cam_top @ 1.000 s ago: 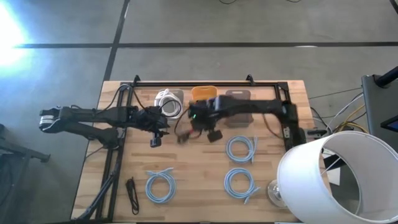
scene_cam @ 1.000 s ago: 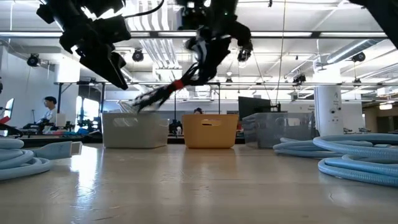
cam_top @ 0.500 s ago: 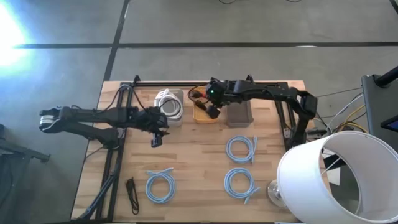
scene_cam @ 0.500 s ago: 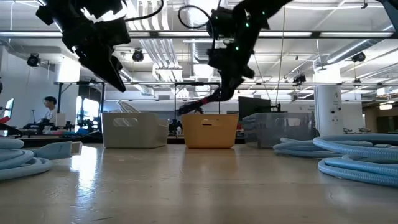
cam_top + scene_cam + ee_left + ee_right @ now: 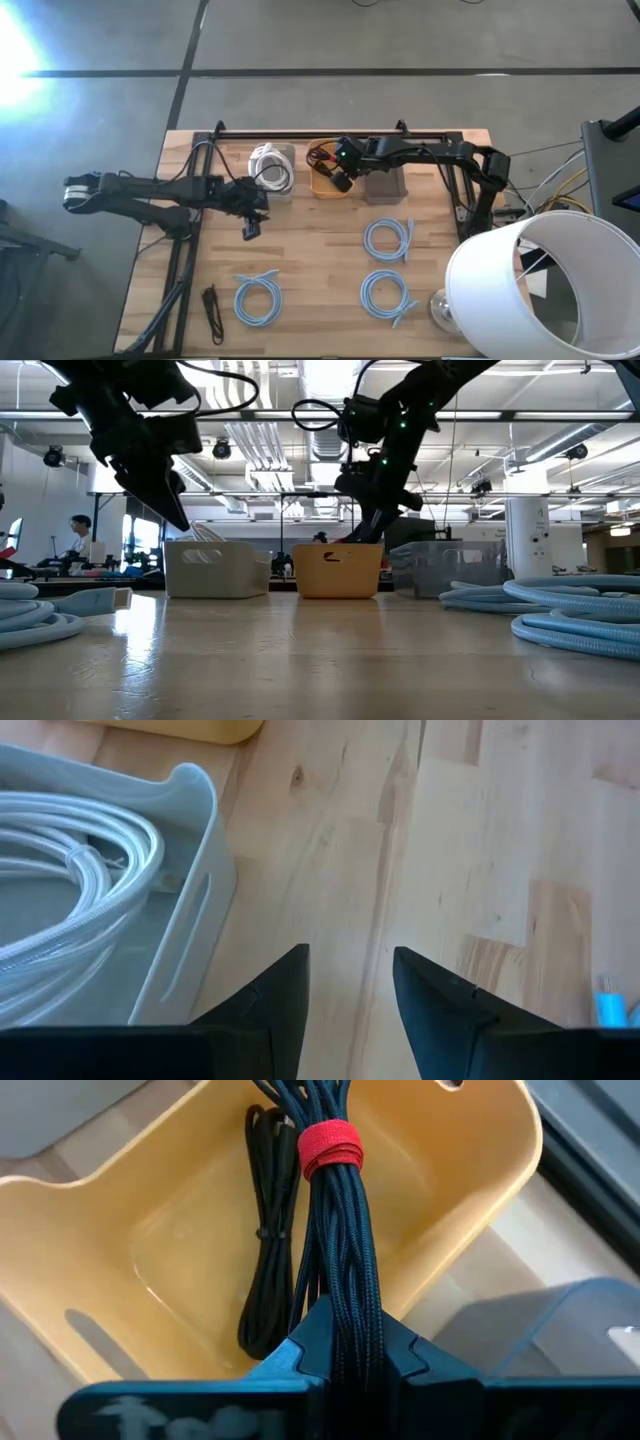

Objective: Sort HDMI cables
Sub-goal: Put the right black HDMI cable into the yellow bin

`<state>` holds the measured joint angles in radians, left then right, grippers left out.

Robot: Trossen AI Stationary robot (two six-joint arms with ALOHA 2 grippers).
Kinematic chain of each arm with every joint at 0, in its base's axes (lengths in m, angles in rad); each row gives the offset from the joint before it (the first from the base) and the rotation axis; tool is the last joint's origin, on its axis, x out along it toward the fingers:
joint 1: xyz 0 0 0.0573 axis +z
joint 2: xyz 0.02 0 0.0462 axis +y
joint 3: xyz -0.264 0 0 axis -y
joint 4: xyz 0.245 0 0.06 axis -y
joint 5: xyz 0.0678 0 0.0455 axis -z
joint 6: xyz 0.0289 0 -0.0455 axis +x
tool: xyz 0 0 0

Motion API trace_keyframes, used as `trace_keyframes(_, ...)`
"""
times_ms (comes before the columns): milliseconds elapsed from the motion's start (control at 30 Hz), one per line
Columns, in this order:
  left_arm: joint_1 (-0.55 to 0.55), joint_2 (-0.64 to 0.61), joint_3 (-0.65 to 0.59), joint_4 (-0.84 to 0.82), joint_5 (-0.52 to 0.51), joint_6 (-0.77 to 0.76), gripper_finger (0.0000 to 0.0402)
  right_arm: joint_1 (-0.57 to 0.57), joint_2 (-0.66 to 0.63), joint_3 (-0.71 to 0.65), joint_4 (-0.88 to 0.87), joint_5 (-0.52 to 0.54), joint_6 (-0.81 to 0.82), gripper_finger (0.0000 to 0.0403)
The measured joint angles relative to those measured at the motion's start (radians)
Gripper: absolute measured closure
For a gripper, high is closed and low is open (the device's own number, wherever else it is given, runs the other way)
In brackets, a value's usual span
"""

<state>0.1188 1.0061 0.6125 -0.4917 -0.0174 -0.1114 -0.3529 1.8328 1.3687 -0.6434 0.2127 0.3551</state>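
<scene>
My right gripper [image 5: 338,178] is over the orange tray [image 5: 320,189], shut on a black HDMI bundle [image 5: 340,1250] tied with a red strap [image 5: 330,1145]. A second black bundle [image 5: 265,1240] lies on the floor of that tray. My left gripper [image 5: 250,222] hovers open above bare table, just near of the clear tray [image 5: 282,190], which holds white coils [image 5: 268,165]. Three light-blue coils [image 5: 388,238], [image 5: 388,293], [image 5: 258,298] and one black bundle [image 5: 212,308] lie flat on the table. My right gripper pinches the black bundle between its two fingers [image 5: 300,1350], at the stretch [image 5: 345,1325] on the near side of the red strap. The fingers slant down from the table's right and lie along the bundle. The bundle reaches ahead of them into the orange tray; whether it touches the floor I cannot tell.
A grey tray [image 5: 385,185] stands right of the orange one, all three in a row at the far edge. A black frame rail [image 5: 330,133] runs behind them. A white lampshade [image 5: 530,290] covers the near right corner. Bare wood lies in the table's middle.
My right gripper has carried the black bundle from the table's middle toward the far edge, rolled its wrist and sunk over the orange tray; the bundle now points into the tray. My left gripper has sunk a little beside the clear tray.
</scene>
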Motion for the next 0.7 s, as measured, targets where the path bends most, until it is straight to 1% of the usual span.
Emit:
trace_keyframes(100,0.000,0.000,0.000,0.006,0.000,0.001,0.0252,0.002,-0.001,-0.002,0.000,0.000,0.033,0.0379)
trace_keyframes(300,0.000,0.000,0.000,0.011,0.001,0.007,0.0252,0.009,-0.001,-0.002,0.009,0.001,0.031,0.0372)
trace_keyframes(533,0.000,0.000,0.000,0.012,0.001,0.066,0.0252,0.012,0.000,-0.002,0.040,0.001,0.031,0.0331)
trace_keyframes(700,0.000,0.000,0.000,0.012,0.011,0.081,0.0252,0.019,0.000,-0.002,0.087,0.000,0.031,0.0302)
